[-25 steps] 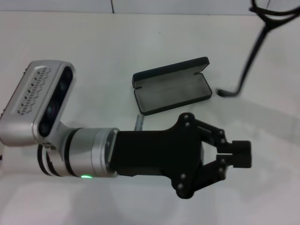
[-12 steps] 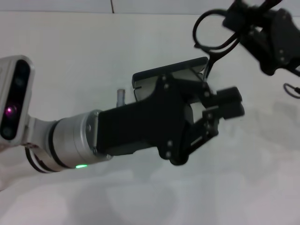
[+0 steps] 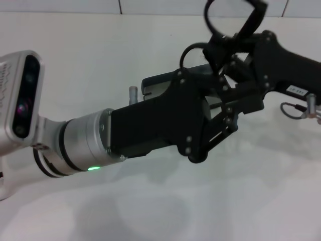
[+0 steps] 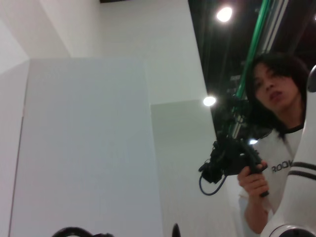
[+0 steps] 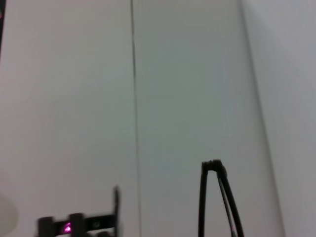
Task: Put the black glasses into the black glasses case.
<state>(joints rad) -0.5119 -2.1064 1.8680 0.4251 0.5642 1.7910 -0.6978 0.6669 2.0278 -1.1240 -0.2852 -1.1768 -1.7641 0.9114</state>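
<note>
Nearest, the left end effector (image 3: 241,108) lies across the white bench (image 3: 100,55); I cannot tell whether its matte fingers are parted. It hides most of the black glasses case (image 3: 153,83) beneath. Behind, the right end effector (image 3: 228,50) grips the thin wire black glasses (image 3: 228,17), held above the case's right end.

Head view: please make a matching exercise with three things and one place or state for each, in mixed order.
Things:
1. thin black wire-frame glasses
2. black rectangular hard glasses case
3. left arm's black tool

Places or states:
A. lying open on the white table, mostly hidden
B. held up by the right arm's black tool
C. above the case

Pairs: 1-B, 2-A, 3-C
</note>
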